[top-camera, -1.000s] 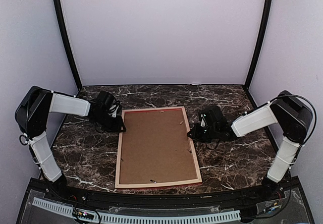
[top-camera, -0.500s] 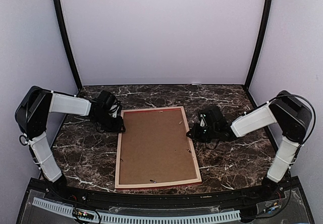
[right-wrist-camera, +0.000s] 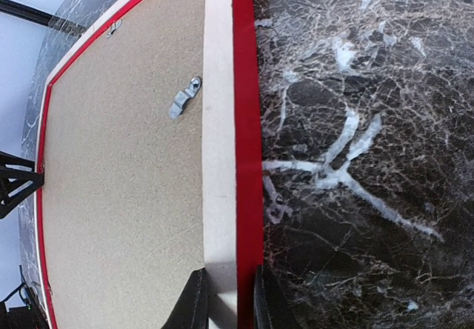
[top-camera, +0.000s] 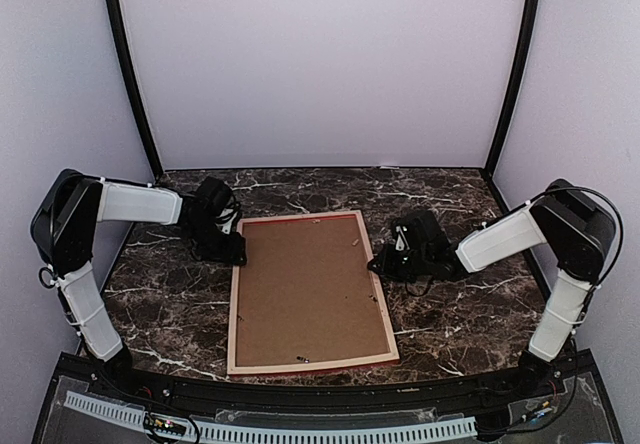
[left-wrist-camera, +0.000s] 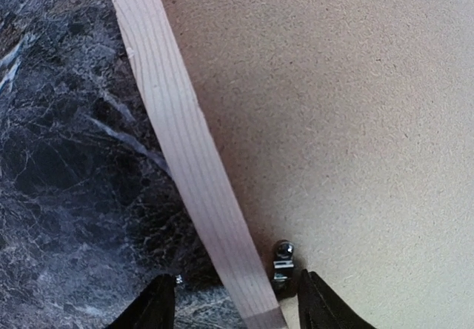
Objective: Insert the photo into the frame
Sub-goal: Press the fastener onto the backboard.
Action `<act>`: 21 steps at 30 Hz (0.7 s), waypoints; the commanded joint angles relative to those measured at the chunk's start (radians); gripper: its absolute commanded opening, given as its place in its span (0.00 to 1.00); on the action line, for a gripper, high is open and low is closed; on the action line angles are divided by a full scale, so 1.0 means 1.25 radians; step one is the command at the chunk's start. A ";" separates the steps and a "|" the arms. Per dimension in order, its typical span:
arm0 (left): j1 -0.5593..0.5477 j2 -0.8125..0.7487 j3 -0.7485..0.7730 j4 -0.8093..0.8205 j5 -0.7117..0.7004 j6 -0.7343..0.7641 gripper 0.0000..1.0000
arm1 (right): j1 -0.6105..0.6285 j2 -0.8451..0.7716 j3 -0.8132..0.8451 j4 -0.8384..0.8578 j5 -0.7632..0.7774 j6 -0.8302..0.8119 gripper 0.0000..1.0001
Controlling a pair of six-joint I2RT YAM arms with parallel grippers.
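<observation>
The frame [top-camera: 235,314] lies face down on the marble table, pale wood back up, red edges showing. A brown backing board [top-camera: 308,289] fills it. The photo is hidden. My left gripper [top-camera: 238,254] is at the frame's far left corner. In the left wrist view it [left-wrist-camera: 237,308] is open, its fingers astride the pale left rail [left-wrist-camera: 189,158]. My right gripper [top-camera: 376,264] is at the frame's right rail. In the right wrist view it [right-wrist-camera: 229,303] is shut on that rail [right-wrist-camera: 231,121].
Small metal turn clips sit on the backing board: one next to my left fingers [left-wrist-camera: 282,258], one near the right rail [right-wrist-camera: 184,99]. Dark marble table [top-camera: 460,304] surrounds the frame. Black posts and pale walls enclose the back and sides.
My left gripper has shifted slightly toward the back along the frame's left rail. The right gripper and the frame have barely moved.
</observation>
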 commanded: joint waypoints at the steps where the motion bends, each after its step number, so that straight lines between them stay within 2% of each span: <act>1: -0.010 0.007 0.031 -0.039 0.002 0.019 0.60 | 0.010 0.058 -0.029 -0.106 -0.035 0.034 0.06; 10: -0.010 0.026 0.073 -0.034 0.018 0.027 0.65 | 0.010 0.061 -0.030 -0.104 -0.038 0.034 0.06; 21: -0.012 0.048 0.076 -0.070 0.007 0.055 0.57 | 0.009 0.068 -0.026 -0.105 -0.040 0.030 0.06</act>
